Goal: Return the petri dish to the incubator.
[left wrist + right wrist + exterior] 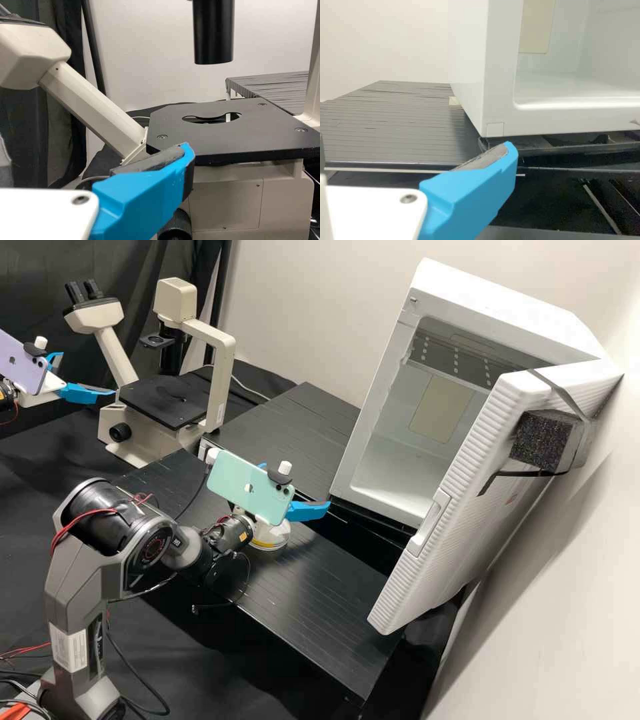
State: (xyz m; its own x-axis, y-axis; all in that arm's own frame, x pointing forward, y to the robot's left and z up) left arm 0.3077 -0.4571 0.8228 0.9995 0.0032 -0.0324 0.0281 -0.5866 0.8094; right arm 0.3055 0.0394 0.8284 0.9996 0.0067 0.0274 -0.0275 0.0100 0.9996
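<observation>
Standing open beside the incubator, my right gripper has hold of nothing that I can see

From my camera above the bench, I see its two blue fingers spread wide, with a mint-green phone mounted over them and hiding part of the space between. Just beside the gripper's body, below the phone and between the wrist and the fingertips, I make out a round, pale dish with a yellowish rim, which I take for the petri dish. It sits on the black ridged bench top, partly covered by the phone and gripper.

Ahead of the fingertips is the incubator's open front. Through the right wrist view I have one finger just in front of its lower corner, with the pale chamber floor beyond and above the fingertip. Farther out, past the opening, the ribbed door stands swung wide, a dark foam block strapped to it.

Well apart from all that, my left gripper also stands open, a purple phone mounted on it; I see nothing in its grip. Its fingertips are near the microscope, and in the left wrist view the black stage lies just beyond one finger.
</observation>
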